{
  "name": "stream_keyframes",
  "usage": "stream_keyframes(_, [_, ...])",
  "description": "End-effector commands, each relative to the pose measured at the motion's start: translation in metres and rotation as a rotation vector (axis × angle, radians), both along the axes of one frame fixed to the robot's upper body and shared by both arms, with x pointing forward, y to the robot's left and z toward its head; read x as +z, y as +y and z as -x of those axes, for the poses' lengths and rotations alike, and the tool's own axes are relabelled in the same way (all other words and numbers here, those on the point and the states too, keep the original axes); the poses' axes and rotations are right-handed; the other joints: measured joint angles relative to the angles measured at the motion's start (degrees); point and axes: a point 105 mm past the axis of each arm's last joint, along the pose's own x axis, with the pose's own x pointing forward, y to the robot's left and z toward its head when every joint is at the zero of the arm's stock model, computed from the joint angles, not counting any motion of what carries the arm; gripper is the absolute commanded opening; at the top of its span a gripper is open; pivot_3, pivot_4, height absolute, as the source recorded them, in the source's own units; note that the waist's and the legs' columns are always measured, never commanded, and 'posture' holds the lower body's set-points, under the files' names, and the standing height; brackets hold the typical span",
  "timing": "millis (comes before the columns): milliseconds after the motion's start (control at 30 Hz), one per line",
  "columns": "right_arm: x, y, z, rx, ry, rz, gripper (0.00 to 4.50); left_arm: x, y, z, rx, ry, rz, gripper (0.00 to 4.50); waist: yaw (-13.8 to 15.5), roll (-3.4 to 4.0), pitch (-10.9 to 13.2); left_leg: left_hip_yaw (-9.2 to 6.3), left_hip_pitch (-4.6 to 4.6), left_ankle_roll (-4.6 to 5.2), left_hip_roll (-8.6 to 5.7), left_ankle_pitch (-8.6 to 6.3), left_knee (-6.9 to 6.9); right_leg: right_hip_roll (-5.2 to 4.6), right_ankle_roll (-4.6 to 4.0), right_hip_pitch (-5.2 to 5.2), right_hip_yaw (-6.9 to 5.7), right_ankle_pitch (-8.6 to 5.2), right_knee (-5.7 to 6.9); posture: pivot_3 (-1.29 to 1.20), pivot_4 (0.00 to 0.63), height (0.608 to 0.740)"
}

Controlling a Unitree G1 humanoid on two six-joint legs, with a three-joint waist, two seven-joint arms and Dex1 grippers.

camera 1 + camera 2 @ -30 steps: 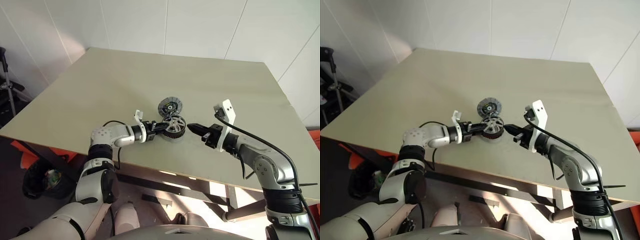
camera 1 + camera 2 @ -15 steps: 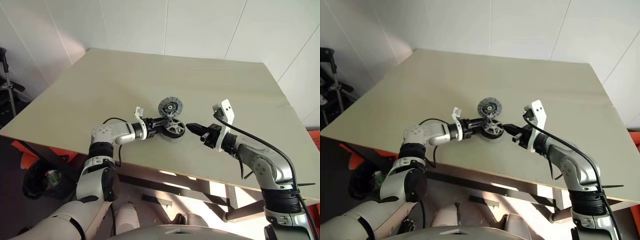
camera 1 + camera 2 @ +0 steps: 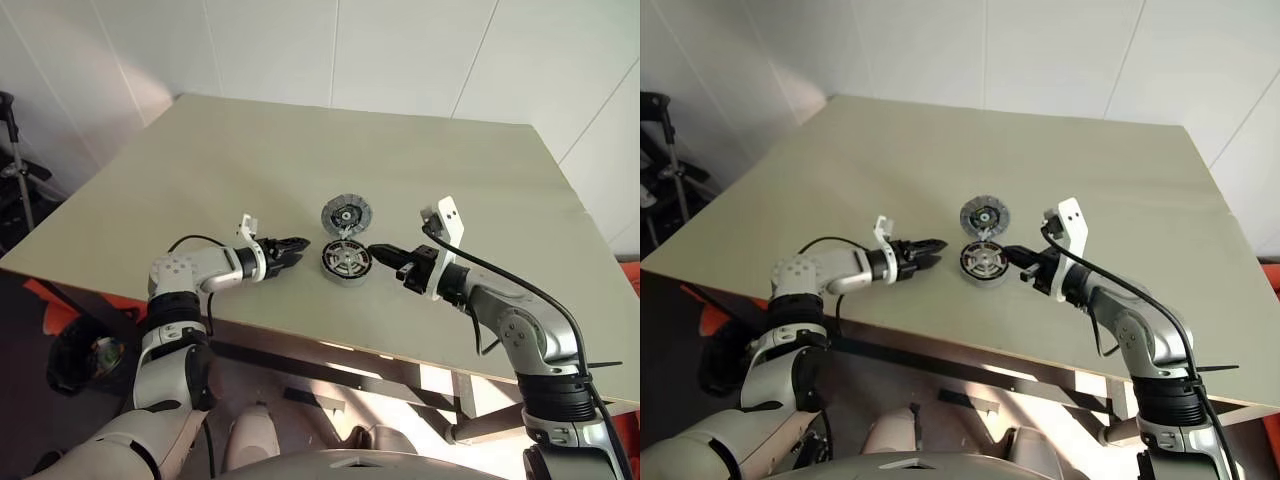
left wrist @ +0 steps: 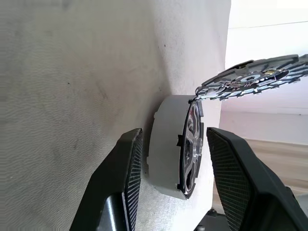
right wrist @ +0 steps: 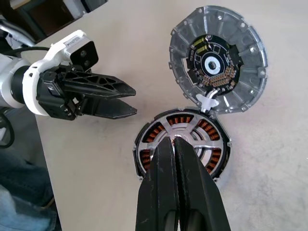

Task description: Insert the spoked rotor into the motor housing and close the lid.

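The motor housing (image 3: 326,266) lies flat near the table's front edge, its copper winding (image 5: 145,157) showing. The spoked rotor (image 5: 206,143) sits inside it, silvery spokes up. Just behind lies the lid (image 3: 347,215), a grey slotted disc whose near edge leans on the housing's rim (image 4: 166,144). My left gripper (image 3: 298,245) hovers a short way left of the housing, open and empty, pointing at it. My right gripper (image 3: 376,251) is shut at the housing's right side. In the right wrist view its fingertips (image 5: 168,144) lie over the rotor's hub. Whether they touch it, I cannot tell.
The beige table (image 3: 250,160) stretches wide and bare behind and to the left of the parts. Its front edge (image 3: 300,335) runs close under both arms. A dark stand (image 3: 15,180) is on the floor off the table's left side.
My left gripper opened, released the rotor and drew back to the left. The rotor, tilted before, now lies flat in the housing. The right arm stayed put.
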Motion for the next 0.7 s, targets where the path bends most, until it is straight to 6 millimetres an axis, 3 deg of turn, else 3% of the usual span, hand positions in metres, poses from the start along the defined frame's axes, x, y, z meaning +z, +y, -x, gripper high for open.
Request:
stream_keyframes(33, [0.010, 0.005, -0.009, -0.005, -0.041, -0.015, 0.00, 0.016, 0.000, -0.004, 0.021, -0.083, 0.008, 2.26, -0.2, 0.00, 0.0, 0.01, 0.02, 0.00, -0.01, 0.00, 0.00, -0.02, 0.00, 0.00, 0.00, 0.00, 0.00, 0.00, 0.000, 0.740])
stream_keyframes(300, [-0.018, 0.030, -0.022, -0.010, 0.039, -0.049, 0.00, 0.019, 0.008, -0.008, 0.069, -0.131, -0.027, 2.26, -0.5, 0.01, 0.0, 0.01, 0.00, -0.01, 0.10, 0.00, -0.01, 0.07, -0.01, -0.07, -0.02, 0.00, 0.02, 0.00, 0.000, 0.740])
stream_keyframes(500, [-0.054, 0.036, -0.028, -0.048, 0.134, -0.036, 0.00, 0.021, 0.019, -0.011, 0.117, -0.148, -0.032, 2.26, -0.5, 0.00, 0.0, 0.00, -0.01, -0.01, 0.06, 0.00, 0.00, 0.05, -0.01, -0.04, -0.02, 0.00, 0.02, 0.00, 0.000, 0.740])
stream_keyframes(700, [-0.037, 0.031, -0.035, -0.047, 0.078, -0.042, 0.00, 0.020, 0.023, -0.013, 0.136, -0.150, -0.036, 2.26, -0.5, 0.00, 0.0, 0.00, 0.14, -0.03, 0.07, 0.02, 0.00, 0.05, 0.01, 0.07, -0.01, -0.01, 0.04, 0.00, 0.000, 0.740])
